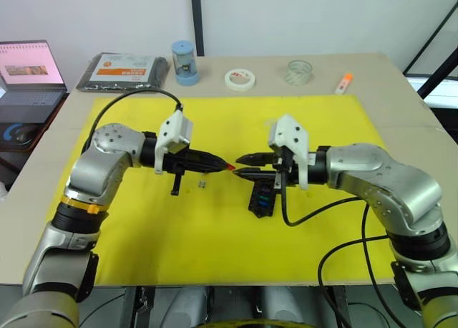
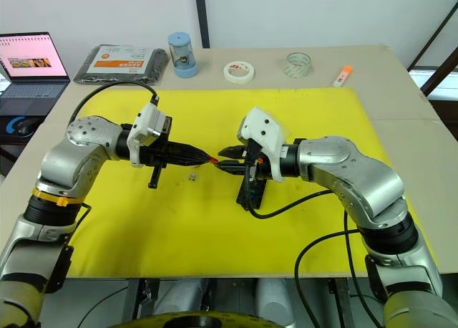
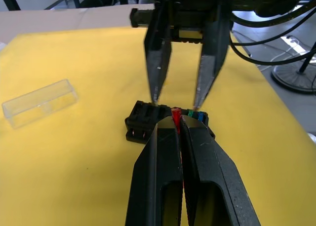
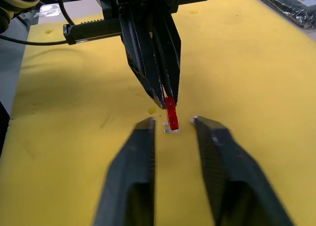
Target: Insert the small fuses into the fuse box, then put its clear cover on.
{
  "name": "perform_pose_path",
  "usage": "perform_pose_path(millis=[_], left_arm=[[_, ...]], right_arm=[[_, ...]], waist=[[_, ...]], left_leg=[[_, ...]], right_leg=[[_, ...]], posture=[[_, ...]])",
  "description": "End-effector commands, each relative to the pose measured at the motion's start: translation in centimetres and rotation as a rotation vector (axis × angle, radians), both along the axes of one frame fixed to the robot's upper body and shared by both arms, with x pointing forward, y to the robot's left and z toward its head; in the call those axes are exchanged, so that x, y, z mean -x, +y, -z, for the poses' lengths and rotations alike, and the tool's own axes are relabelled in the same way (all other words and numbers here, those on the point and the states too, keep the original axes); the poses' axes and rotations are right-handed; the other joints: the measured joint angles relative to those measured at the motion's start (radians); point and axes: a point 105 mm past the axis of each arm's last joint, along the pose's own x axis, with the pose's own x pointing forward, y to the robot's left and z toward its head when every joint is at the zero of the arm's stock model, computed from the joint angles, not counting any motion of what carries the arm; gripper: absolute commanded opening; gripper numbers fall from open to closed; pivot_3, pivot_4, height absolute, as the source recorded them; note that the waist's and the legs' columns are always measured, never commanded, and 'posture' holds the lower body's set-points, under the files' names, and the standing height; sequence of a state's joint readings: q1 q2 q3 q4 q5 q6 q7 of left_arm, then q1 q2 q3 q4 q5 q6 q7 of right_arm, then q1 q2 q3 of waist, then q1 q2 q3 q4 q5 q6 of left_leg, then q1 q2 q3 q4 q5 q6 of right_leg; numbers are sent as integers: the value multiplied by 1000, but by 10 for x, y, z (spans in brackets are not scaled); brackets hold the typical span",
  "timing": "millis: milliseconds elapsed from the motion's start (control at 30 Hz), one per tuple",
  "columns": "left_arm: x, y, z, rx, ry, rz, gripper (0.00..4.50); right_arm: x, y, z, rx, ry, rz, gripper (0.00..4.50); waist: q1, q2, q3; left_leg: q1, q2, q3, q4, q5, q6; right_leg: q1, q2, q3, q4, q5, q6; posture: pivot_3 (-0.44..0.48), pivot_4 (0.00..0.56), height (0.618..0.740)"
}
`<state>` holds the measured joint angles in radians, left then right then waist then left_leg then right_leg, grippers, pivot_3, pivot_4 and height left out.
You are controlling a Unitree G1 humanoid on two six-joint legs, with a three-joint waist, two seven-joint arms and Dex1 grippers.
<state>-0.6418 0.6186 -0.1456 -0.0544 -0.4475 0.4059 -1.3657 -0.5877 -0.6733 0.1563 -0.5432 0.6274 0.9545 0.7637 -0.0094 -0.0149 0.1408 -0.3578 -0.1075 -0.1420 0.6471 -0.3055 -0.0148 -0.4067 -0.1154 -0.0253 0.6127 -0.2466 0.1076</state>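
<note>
Left tool [image 3: 177,125] is gripping a red fuse [image 4: 171,113] just beside the fuse box [image 3: 143,118]; right tool [image 4: 172,126] is hovering spread around the fuse; clear cover [image 3: 39,102] is lying well apart from the box.

Red fuse [image 4: 171,112] showing between black fingers of left end effector [image 4: 165,101]. Black fuse box [image 3: 148,118] carrying green and blue fuses [image 3: 195,114]. Clear cover [image 3: 39,102] lying on yellow mat [image 1: 315,235]. Beige desk [image 1: 386,77] showing around mat.

right hand [image 4: 173,132] fingers apart | left hand [image 4: 165,98] pinching red fuse [image 4: 171,113], seemingly between them | yellow mat [image 4: 256,78]
</note>
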Motion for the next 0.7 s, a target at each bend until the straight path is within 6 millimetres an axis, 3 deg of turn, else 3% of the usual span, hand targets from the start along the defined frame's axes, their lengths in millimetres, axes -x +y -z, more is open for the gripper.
perform_pose_path(millis=[33, 433, 533, 667, 700], left_arm=[[2, -5, -12, 24, -34, 24, 0], [2, -4, -10, 18, -23, 20, 0], [2, -3, -9, 19, -23, 15, 0], [3, -5, -12, 52, 3, 7, 0], [4, -6, -13, 63, 13, 8, 0]], right_arm=[[1, 3, -5, -2, -37, -16, 79], [0, -2, -6, -20, -29, 2, 79], [1, -4, -7, -29, -21, 4, 686], [3, -8, -7, -48, -17, 10, 1938], [3, -8, -7, -57, -11, 13, 1938]], waist=[[0, 0, 0], [0, 0, 0], [1, 0, 0], [1, 0, 0], [0, 0, 0]], left_leg=[[0, 0, 0, 0, 0, 0], [0, 0, 0, 0, 0, 0], [0, 0, 0, 0, 0, 0], [0, 0, 0, 0, 0, 0], [0, 0, 0, 0, 0, 0]], right_leg=[[0, 0, 0, 0, 0, 0], [0, 0, 0, 0, 0, 0], [0, 0, 0, 0, 0, 0], [0, 0, 0, 0, 0, 0], [0, 0, 0, 0, 0, 0]], posture=[[0, 150, 740], [0, 150, 740], [0, 150, 740], [0, 150, 740], [0, 150, 740]])
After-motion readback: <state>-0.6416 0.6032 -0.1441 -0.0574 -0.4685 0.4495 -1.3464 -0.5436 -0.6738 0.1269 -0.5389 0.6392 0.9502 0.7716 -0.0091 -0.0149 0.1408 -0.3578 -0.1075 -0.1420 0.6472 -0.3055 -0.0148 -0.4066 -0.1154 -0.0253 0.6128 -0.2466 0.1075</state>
